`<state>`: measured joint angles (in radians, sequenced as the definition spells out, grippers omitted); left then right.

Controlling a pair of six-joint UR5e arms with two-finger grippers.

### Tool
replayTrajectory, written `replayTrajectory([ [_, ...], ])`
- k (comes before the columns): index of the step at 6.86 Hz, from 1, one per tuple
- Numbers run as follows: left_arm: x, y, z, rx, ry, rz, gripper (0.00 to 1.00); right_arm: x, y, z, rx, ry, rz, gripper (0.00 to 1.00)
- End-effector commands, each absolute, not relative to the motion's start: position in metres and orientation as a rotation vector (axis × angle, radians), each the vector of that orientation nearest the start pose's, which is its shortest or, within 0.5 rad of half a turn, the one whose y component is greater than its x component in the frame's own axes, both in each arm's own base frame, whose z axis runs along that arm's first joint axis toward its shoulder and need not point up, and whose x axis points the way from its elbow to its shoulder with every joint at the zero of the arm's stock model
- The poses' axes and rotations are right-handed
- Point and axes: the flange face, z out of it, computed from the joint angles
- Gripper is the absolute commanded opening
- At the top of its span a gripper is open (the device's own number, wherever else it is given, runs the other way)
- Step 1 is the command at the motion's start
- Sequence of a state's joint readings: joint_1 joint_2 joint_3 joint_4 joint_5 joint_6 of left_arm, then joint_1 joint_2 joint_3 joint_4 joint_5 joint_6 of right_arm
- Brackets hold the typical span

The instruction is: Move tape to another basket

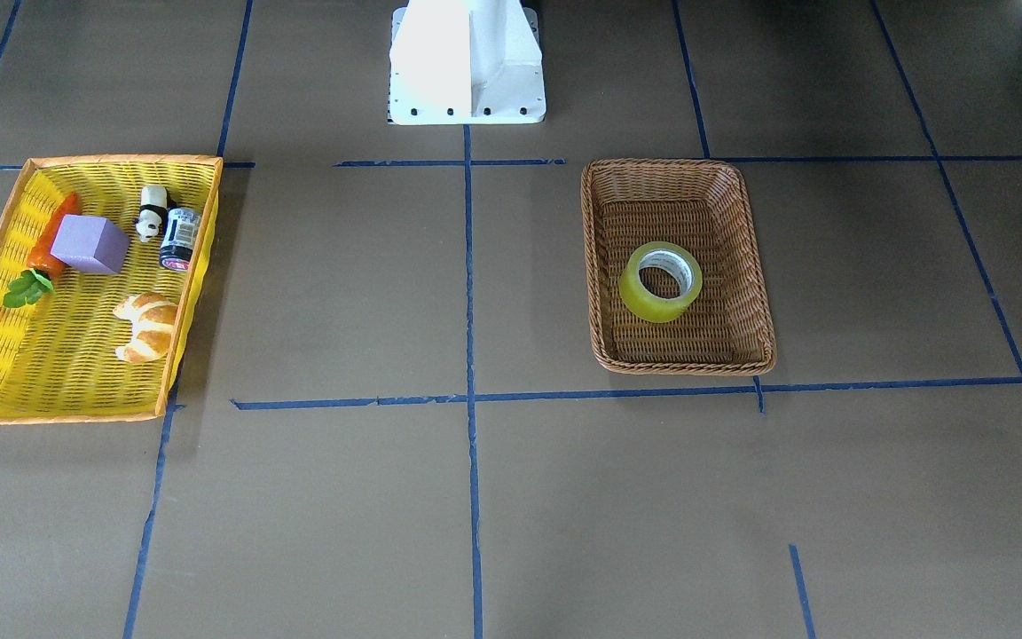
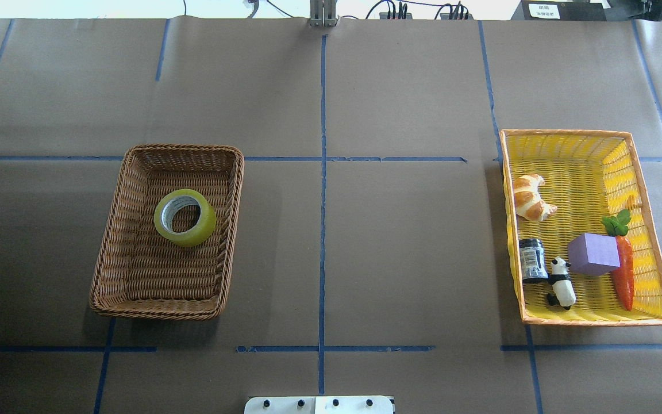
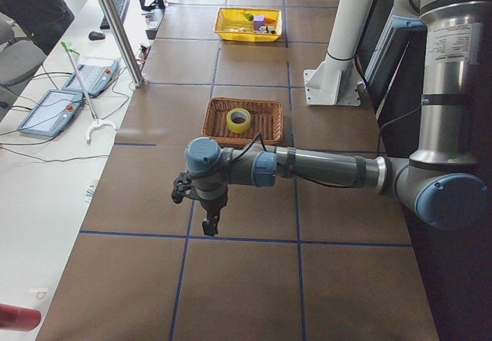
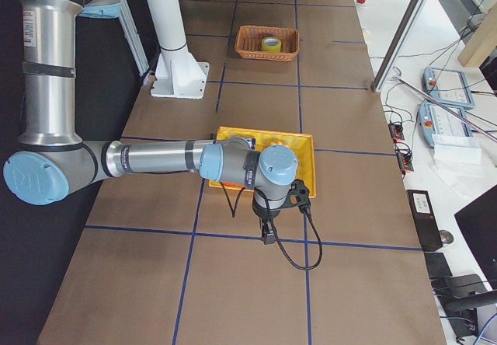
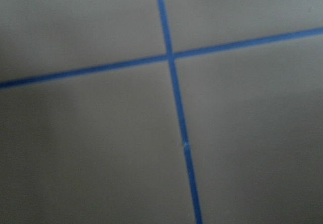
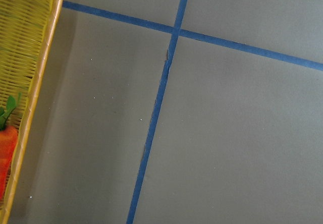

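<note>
Lying flat, the tape sits inside the basket. Left tool and right tool hang over the surface; how open they are, I cannot tell

Brown tabletop; blue gridlines

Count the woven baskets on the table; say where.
2. The brown basket, holding the tape, on the robot's left; the yellow tray on its right. None seems hidden.
</note>
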<state>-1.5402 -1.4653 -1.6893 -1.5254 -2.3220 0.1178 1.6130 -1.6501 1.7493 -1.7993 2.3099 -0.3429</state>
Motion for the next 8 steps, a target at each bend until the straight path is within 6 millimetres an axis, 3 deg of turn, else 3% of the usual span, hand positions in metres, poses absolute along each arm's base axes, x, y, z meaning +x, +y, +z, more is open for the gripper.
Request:
replayTrajectory([
  [1,-0.060,-0.441,0.663,-0.001,0.754,0.106,1.00,0.085,-0.443,0.633,0.018,-0.754,-0.228,1.00],
  [2,-0.061,-0.444,0.638,0.046,0.751,0.122,1.00,0.085,-0.444,0.630,0.023,-0.754,-0.229,1.00],
  [3,-0.061,-0.445,0.631,0.059,0.746,0.128,1.00,0.085,-0.445,0.630,0.025,-0.753,-0.230,1.00],
  [8,-0.060,-0.434,0.645,0.029,0.749,0.124,1.00,0.083,-0.445,0.629,0.028,-0.773,-0.231,1.00],
])
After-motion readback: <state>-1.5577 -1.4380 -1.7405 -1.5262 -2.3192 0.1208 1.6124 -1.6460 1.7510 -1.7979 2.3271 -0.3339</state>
